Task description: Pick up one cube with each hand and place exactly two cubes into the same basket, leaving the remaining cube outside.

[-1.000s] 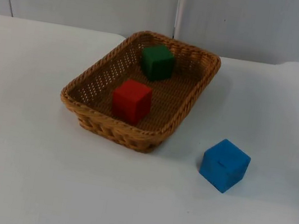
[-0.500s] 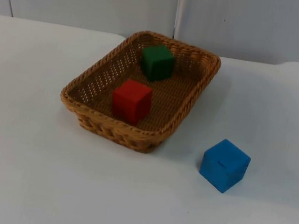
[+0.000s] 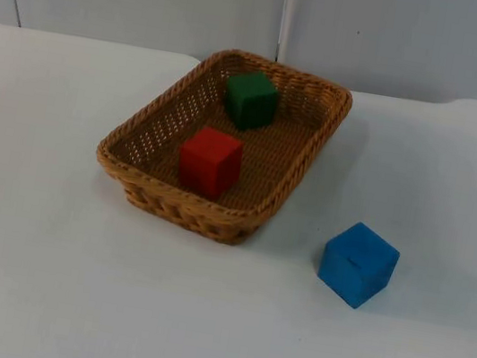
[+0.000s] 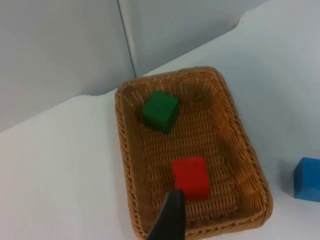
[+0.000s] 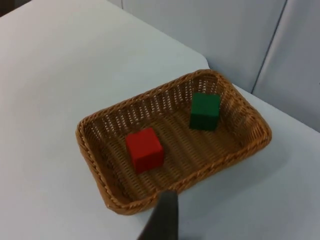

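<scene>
Nothing on your bench has shifted since the earlier top frames: basket and all three cubes sit exactly where they were.

Item 1, wicker basket (image 3: 299, 169): rectangular, tan weave, standing on the white bench (image 3: 28, 246) at centre frame in the top view, its long axis running from lower left to upper right. You also see it from both wrist views (image 4: 240, 145) (image 5: 100, 165).

Item 2, green cube (image 3: 251, 99): inside the basket, at its far end near the grey partition wall (image 3: 407, 33), resting on the woven floor. Also visible at (image 4: 160, 111) and (image 5: 204, 111).

Item 3, red cube (image 3: 209, 162): inside the same basket, at its near end, apart from the green cube with bare weave between them. Also at (image 4: 190, 177) and (image 5: 144, 149).

Item 4, blue cube (image 3: 358, 262): outside the basket, on the bench at lower right of centre in the top view, near the basket's near right corner but not touching it. Its edge shows in the left wrist view (image 4: 307, 178).

Item 5, left gripper: one black fingertip (image 4: 170, 220) looks down on the basket from above; you cannot tell whether its fingers are apart or together.

Item 6, right gripper: one black fingertip (image 5: 162, 217) likewise above the basket's near rim; its finger state cannot be told either.
</scene>
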